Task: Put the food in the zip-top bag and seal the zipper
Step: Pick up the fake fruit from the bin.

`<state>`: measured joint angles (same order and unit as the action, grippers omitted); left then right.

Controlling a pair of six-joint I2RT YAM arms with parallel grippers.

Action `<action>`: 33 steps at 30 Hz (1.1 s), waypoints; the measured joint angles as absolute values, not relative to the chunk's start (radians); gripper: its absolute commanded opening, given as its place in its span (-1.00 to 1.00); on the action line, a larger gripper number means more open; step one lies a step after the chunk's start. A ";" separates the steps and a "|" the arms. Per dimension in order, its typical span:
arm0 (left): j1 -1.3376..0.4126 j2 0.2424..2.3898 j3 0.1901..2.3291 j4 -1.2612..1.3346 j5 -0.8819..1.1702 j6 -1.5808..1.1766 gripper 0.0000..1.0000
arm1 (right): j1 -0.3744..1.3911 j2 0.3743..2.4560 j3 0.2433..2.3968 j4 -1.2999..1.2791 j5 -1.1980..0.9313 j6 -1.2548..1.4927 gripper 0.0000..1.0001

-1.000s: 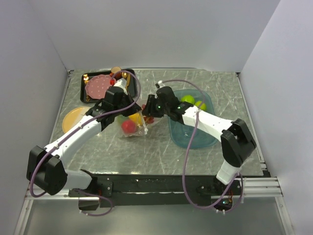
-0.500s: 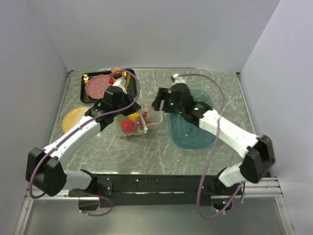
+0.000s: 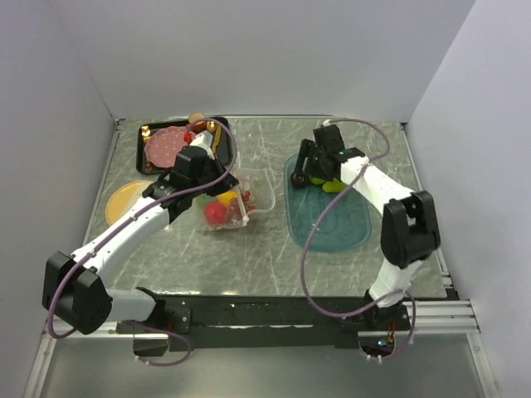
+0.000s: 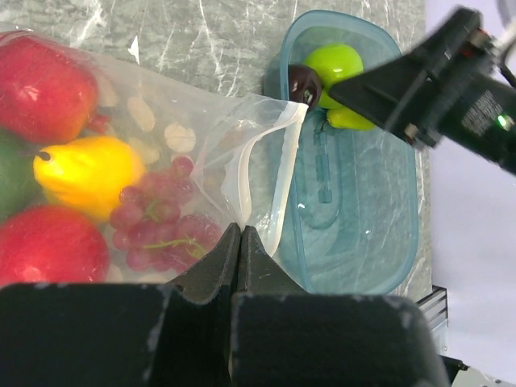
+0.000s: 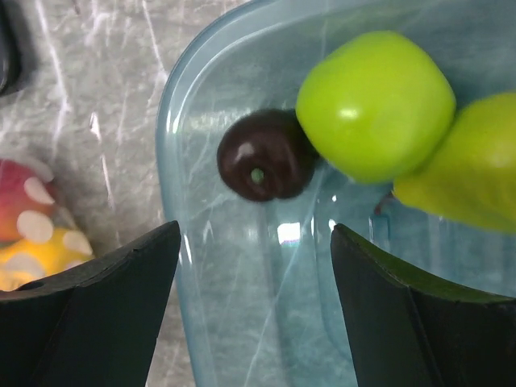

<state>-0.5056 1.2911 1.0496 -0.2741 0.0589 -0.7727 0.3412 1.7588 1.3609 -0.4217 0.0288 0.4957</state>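
Holding bag [image 4: 201,121] mouth with left claw [image 4: 240,242] clamped shut; red ball [image 4: 40,76], pear [image 4: 85,173], grapes [image 4: 161,218] already inside; zipper [image 4: 278,177] unsealed. Dark ball [image 5: 266,155], green fruits [image 5: 375,105] left in tray [image 5: 173,161], under wide-open, empty right claw [image 5: 254,234]

teal tray [image 3: 332,232] | pink dotted plate [image 3: 164,148] on black tray [image 3: 166,124] | orange dish [image 3: 124,199], possibly cup
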 measured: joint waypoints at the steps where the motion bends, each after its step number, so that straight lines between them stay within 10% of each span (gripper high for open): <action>1: -0.506 1.291 1.050 -0.274 0.059 -0.773 -0.98 | 0.339 1.782 1.380 -0.427 0.025 0.498 0.67; 33: -0.506 1.302 1.059 -0.297 0.057 -0.773 -0.99 | 0.323 2.073 1.602 -0.479 -0.006 0.552 0.50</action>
